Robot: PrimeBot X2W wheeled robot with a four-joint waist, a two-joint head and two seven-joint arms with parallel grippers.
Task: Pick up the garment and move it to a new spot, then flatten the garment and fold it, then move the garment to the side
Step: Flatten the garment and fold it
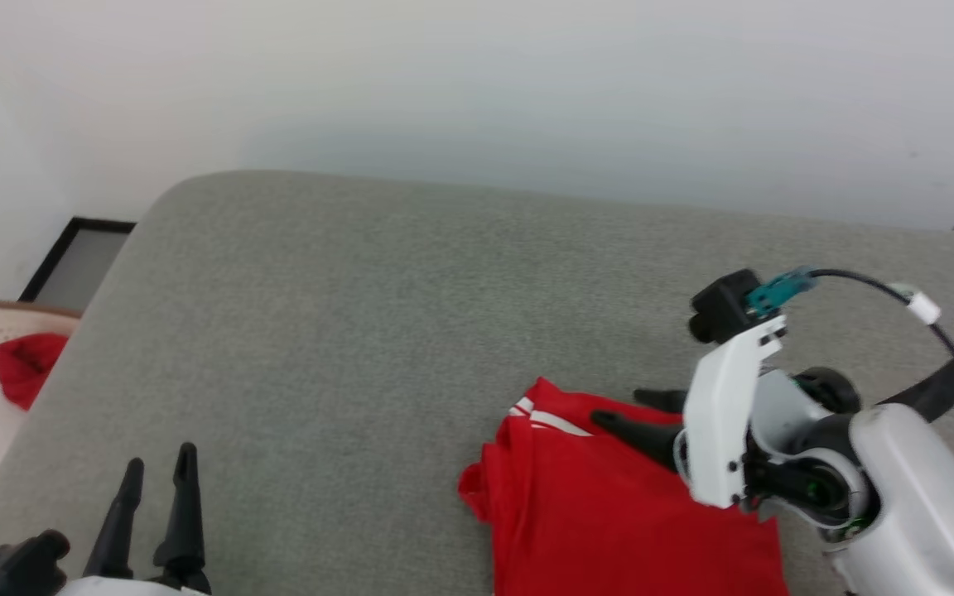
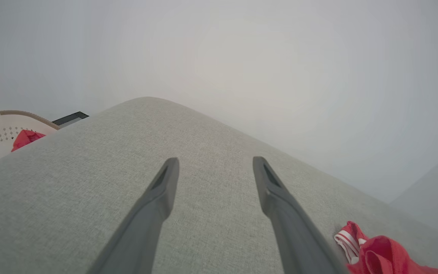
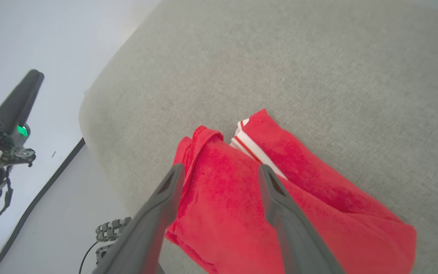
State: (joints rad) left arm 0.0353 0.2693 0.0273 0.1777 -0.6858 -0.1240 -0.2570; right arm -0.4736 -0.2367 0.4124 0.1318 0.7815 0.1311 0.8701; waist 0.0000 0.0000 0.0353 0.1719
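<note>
Grey cushion [image 1: 361, 331] by white wall [image 1: 477, 83] | garment [image 1: 593, 513] lying folded on it

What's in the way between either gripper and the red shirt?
Nothing visible. The right gripper is poised over the garment with its jaws open, and its fingers point across the folded red fabric. Between the left gripper and the garment lies bare gray cushion.

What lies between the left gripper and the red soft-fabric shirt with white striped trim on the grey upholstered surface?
The stretch is bare: the head view shows plain grey upholstery between the left gripper and the red shirt.
</note>
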